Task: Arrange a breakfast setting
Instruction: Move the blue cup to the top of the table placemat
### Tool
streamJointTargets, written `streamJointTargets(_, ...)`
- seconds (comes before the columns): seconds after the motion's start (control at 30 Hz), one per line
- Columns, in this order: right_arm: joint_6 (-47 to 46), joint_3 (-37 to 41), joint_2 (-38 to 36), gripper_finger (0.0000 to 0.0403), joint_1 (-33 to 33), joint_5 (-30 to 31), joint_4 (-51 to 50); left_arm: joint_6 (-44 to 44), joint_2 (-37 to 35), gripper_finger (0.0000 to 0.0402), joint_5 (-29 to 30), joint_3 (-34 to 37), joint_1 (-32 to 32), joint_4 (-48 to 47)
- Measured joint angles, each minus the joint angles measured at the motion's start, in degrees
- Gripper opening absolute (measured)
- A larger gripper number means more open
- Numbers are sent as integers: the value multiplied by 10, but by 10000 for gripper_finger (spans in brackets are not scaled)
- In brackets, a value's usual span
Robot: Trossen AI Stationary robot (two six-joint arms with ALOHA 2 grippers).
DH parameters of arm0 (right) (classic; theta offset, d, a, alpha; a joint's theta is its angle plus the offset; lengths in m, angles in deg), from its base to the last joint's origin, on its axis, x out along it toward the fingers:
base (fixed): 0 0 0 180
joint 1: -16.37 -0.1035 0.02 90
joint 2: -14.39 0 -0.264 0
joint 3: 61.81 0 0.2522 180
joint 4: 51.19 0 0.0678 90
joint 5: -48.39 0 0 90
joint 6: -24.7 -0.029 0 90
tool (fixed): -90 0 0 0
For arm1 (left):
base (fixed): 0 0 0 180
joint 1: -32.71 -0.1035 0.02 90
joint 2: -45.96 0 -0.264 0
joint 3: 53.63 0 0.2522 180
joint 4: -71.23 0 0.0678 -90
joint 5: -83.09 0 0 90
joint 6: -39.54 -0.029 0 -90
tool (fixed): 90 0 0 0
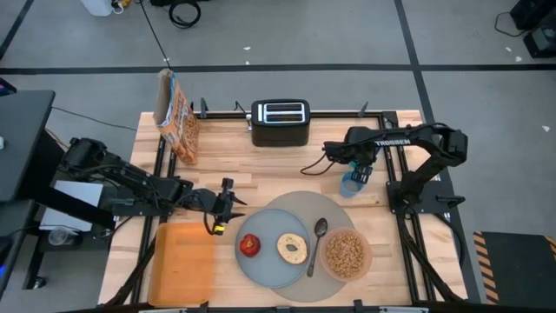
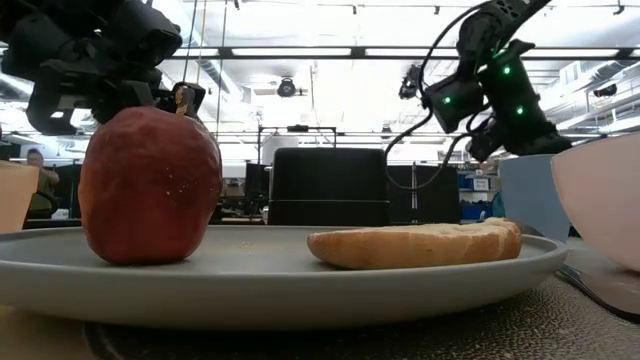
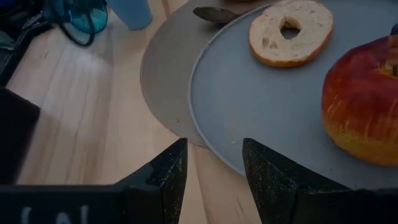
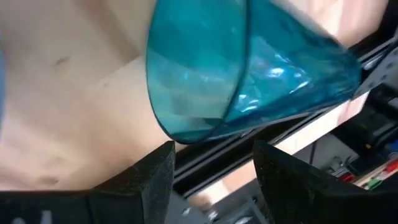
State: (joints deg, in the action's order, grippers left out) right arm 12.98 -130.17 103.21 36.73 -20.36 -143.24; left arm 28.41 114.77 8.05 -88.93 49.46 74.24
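- Where the table's near edge runs, an orange tray (image 1: 182, 263) lies at the left, and just right of it the large grey mat (image 1: 306, 204) carries most of the setting.
- On the mat, the grey-blue plate (image 1: 269, 265) holds a red fruit (image 1: 250, 245) on its left side and a bagel (image 1: 292, 249) near its middle; the two lie apart.
- A metal spoon (image 1: 316, 244) lies on the mat between the plate and a pink bowl (image 1: 347, 253), which is filled with brown cereal (image 1: 345, 250).
- The left gripper (image 1: 222, 211) hovers just beyond the tray's far right corner, close to the plate's left rim; its fingers (image 3: 163, 180) stand apart with nothing between them, the plate edge showing in the gap.
- Farther back and to the right, the right gripper (image 1: 358, 172) holds a teal tumbler (image 1: 350, 184) tilted in the air just past the mat's far right edge. From the wrist view its fingers (image 4: 155, 174) are spread, with the tumbler held in them, tipped on its side.
- At the far edge stand a black toaster (image 1: 280, 122) in the middle and a cereal box (image 1: 176, 117) to the left.
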Motion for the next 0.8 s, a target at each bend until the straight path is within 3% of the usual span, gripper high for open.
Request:
streamJointTargets(0.4,105,3,0,222,72,39,123,-17,-57,162,1,0,0,-15)
streamJointTargets(0.67,157,-21,0,222,102,46,165,-40,-79,162,1,0,0,-22)
streamJointTargets(0.8,160,-56,0,222,106,46,139,-40,-79,162,4,0,0,-22)
